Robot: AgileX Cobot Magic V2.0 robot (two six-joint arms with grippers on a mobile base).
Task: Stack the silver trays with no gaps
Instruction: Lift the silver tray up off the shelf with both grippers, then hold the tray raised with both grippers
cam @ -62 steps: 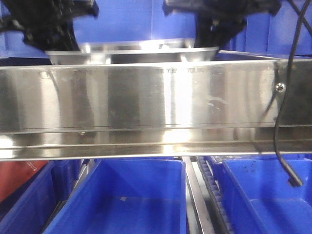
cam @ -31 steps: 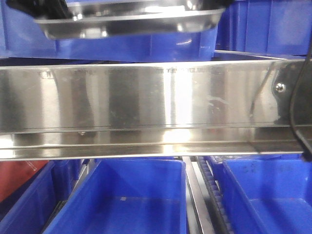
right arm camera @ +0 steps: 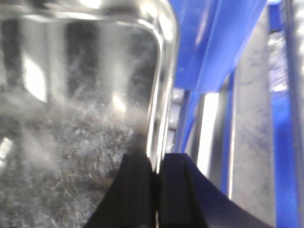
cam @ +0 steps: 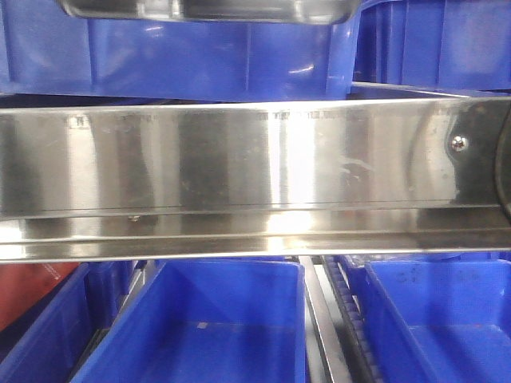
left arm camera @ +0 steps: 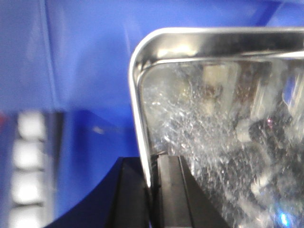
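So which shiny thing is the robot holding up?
The silver tray at the very top, not the long screwed rail below it. The left fingers and right fingers each pinch its rim.

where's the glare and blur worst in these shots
Front view: a bright vertical glare band on the shelf rail, otherwise fairly sharp. Left wrist view: the silver tray floor sparkles with scratch glints, and the blue background is soft. Right wrist view: the softest, with the tray smeared and dotted with white hotspots.
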